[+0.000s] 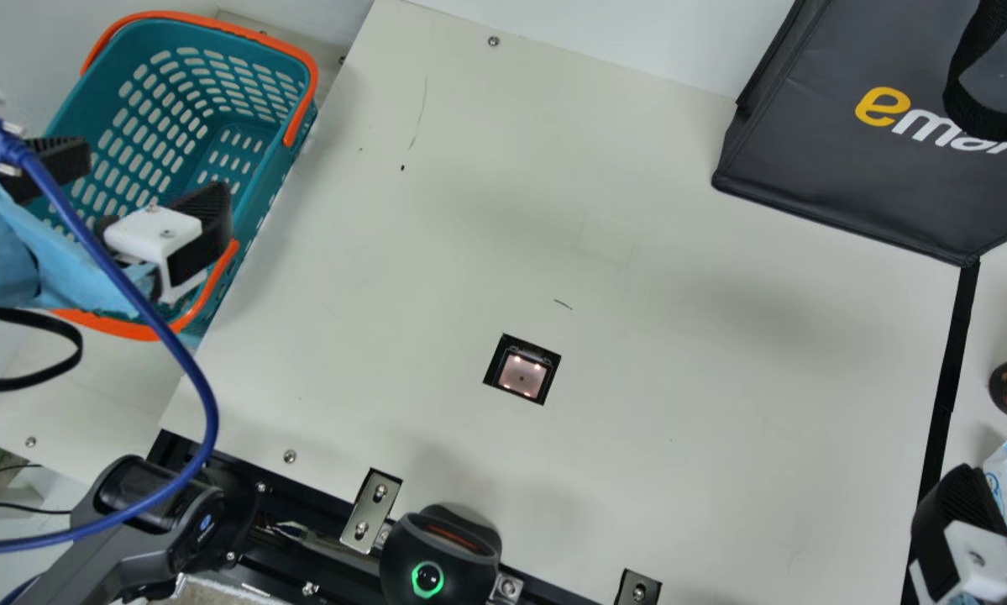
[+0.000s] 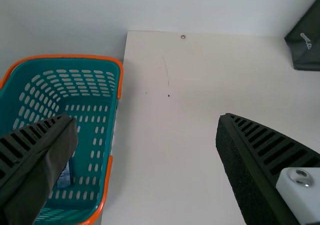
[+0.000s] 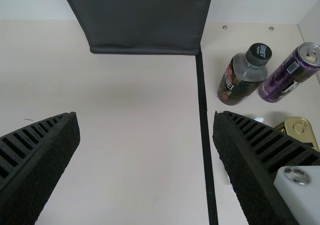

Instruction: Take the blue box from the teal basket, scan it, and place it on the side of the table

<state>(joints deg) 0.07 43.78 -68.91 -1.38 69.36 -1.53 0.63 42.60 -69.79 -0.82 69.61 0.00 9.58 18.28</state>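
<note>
The teal basket (image 1: 278,168) with orange handles stands at the table's left edge in the main view. My left gripper (image 1: 140,195) is over it, fingers spread wide and holding nothing. In the left wrist view, the blue box (image 2: 65,177) lies inside the teal basket (image 2: 95,135), partly hidden behind one finger of the left gripper (image 2: 147,135). My right gripper (image 1: 961,512) is at the lower right of the main view. Seen from its wrist, the right gripper (image 3: 146,130) stands open above the table, with nothing between its fingers.
A scanner window (image 1: 521,376) is set in the cream table (image 1: 679,353); a black scanner (image 1: 440,559) stands at the near edge. A dark bag (image 1: 873,168) sits at the back right. Beyond a black strip stand a bottle (image 3: 242,77), a purple can (image 3: 290,75) and a tin (image 3: 299,130).
</note>
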